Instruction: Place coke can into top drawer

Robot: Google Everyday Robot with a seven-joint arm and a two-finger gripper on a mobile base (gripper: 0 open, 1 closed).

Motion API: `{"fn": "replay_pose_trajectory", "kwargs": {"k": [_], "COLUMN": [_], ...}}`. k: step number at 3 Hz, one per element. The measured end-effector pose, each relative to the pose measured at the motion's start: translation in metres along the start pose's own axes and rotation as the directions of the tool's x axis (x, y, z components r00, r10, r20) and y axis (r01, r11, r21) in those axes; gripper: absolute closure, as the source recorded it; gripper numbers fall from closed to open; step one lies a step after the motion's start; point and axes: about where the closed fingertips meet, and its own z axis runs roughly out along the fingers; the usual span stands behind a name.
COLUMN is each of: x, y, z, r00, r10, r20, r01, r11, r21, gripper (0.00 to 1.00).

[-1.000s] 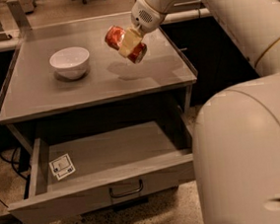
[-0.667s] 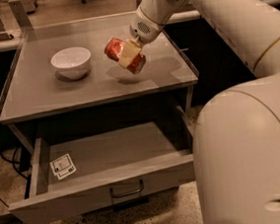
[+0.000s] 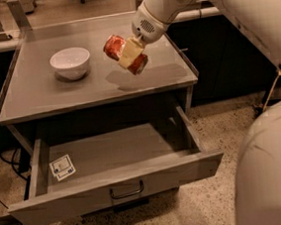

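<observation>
The wide, shallow grey metal top drawer [image 3: 178, 172] stands pulled open beneath the grey metal worktop [image 3: 39, 97]. Its bare floor lies at about 6 o'clock from the tool [image 3: 128, 55] and well below it. The tool hangs over the worktop's right half, clenched around the small red aluminium coke can [image 3: 114, 44], whose long axis tilts from 10 to 4 o'clock. I judge the can must travel toward 6 o'clock, past the worktop's front edge, then down.
</observation>
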Motion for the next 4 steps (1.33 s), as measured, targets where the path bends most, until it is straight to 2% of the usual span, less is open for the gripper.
{"fn": "replay_pose_trajectory", "kwargs": {"k": [1, 3, 4], "x": [0.015, 0.017, 0.020], "y": [0.038, 0.046, 0.072], "z": [-0.012, -0.005, -0.009], "r00": [0.999, 1.000, 0.999], "r10": [0.032, 0.012, 0.035], "r20": [0.004, -0.028, -0.013], "r01": [-0.032, -0.013, -0.035], "r11": [0.9994, 0.9997, 0.9988], "r21": [-0.013, -0.023, -0.035], "gripper": [1.00, 1.00, 1.00]}}
